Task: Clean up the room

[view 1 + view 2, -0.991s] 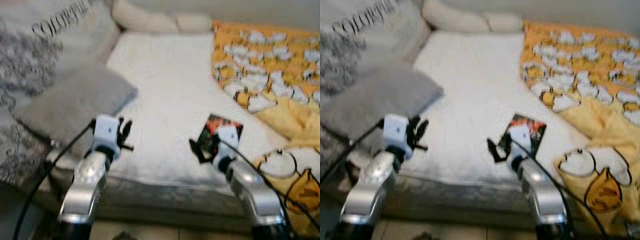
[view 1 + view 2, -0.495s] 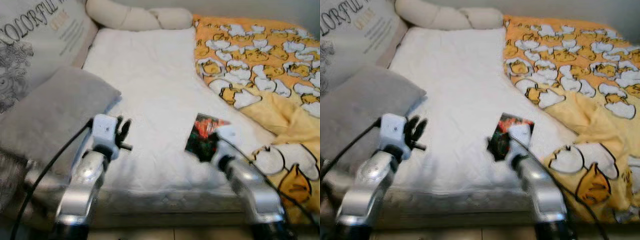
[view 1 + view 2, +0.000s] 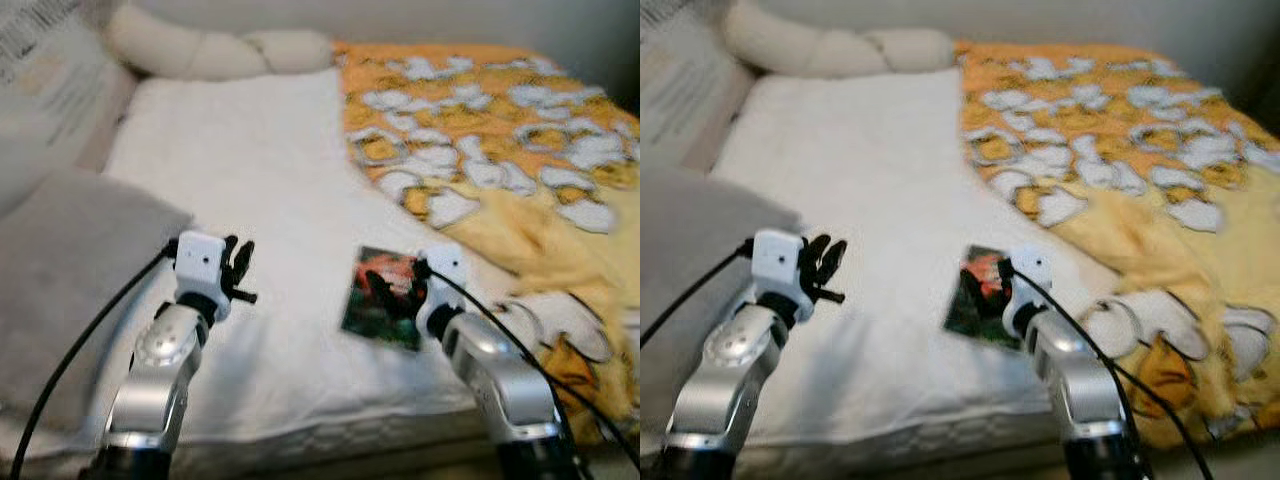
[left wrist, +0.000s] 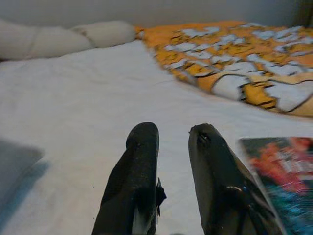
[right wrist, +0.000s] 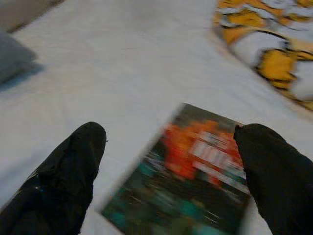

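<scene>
Item: book (image 3: pixel 385 293), flat on white bedsheet (image 3: pixel 270 180) beside yellow blanket (image 3: pixel 520 140). Right gripper (image 5: pixel 171 161): spread wide above it, empty. Left gripper (image 4: pixel 171 147): slightly parted, empty. Lower squarely; straddle one edge before you pinch.

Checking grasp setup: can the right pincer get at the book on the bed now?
Probably yes. The right pincer hangs open right over the book, which lies flat on the white sheet with nothing between.

Booklet (image 3: pixel 381 293) on mattress (image 3: pixel 270 180); blanket (image 3: pixel 500 140) right; pillow (image 3: pixel 60 260) left.
</scene>
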{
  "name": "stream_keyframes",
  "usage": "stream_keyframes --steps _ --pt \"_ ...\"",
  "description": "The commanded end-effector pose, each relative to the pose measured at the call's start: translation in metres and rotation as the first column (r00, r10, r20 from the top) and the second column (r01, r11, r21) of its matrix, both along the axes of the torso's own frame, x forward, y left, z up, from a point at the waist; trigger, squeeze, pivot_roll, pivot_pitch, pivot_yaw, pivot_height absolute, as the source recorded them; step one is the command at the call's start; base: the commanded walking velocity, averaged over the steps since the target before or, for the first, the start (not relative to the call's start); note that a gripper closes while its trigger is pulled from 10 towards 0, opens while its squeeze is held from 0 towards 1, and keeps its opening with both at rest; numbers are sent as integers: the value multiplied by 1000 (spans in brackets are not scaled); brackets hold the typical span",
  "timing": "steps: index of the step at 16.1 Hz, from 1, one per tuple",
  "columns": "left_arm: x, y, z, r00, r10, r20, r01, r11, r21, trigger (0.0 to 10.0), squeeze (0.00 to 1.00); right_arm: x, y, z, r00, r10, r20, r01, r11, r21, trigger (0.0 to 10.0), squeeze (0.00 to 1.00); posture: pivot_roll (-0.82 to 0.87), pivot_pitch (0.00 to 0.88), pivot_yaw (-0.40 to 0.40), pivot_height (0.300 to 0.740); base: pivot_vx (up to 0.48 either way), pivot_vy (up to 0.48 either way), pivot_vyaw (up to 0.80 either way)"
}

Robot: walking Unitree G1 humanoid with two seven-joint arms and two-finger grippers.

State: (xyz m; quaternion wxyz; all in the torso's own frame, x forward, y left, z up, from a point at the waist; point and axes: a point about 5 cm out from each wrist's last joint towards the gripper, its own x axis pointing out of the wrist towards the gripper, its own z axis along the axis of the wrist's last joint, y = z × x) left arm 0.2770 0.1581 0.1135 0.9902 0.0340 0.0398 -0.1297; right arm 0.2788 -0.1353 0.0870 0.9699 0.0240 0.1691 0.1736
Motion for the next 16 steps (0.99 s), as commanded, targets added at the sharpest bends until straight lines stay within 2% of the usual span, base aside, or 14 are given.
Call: stream_keyframes --steps 1,3,4,5,7,8,9,10,13,16 --pt "-1 -7 5 999 -36 20 36 999 -4 10000 0 3 -10 0 1000 -28 -14 28 999 -23 10000 0 -32 0 3 740 0 0 0" --pt "-1 -9 6 996 -83 14 83 997 -5 10000 0 9 -18 -5 998 -40 -48 38 998 -41 10000 0 -31 0 5 740 0 0 0" --pt "-2 -11 8 989 -147 11 147 989 -14 10000 0 15 -26 -8 994 -72 -81 71 997 -5 10000 1000 -25 0 11 740 0 0 0" --pt "-4 -14 9 975 -222 -6 222 975 -30 10000 1000 21 -33 -12 989 -95 -109 98 995 21 10000 1000 -24 0 16 740 0 0 0" --pt "-10 -19 11 937 -346 -53 346 938 -14 10000 1000 29 -43 -22 978 -127 -167 139 988 67 10000 1000 -20 0 29 740 0 0 0" --pt "-11 -20 11 926 -372 -64 373 928 -1 10000 1000 32 -46 -25 973 -143 -180 158 985 75 10000 1000 -15 0 32 740 0 0 0" --pt "-15 -23 12 890 -446 -98 447 895 -11 10000 1000 35 -51 -32 962 -169 -214 192 977 95 10000 1000 -11 0 38 740 0 0 0" --pt "-22 -26 14 833 -534 -148 536 844 -27 10000 1000 37 -55 -41 948 -196 -253 229 967 109 10000 1000 -2 0 42 740 0 0 0" --pt "-31 -24 12 761 -606 -232 621 783 -8 10000 1000 34 -60 -57 916 -221 -336 276 953 126 10000 1000 16 0 50 740 0 0 0" --pt "-36 -19 12 746 -602 -285 631 775 15 10000 1000 22 -58 -79 859 -221 -462 350 912 215 10000 1000 37 0 55 740 0 0 0"
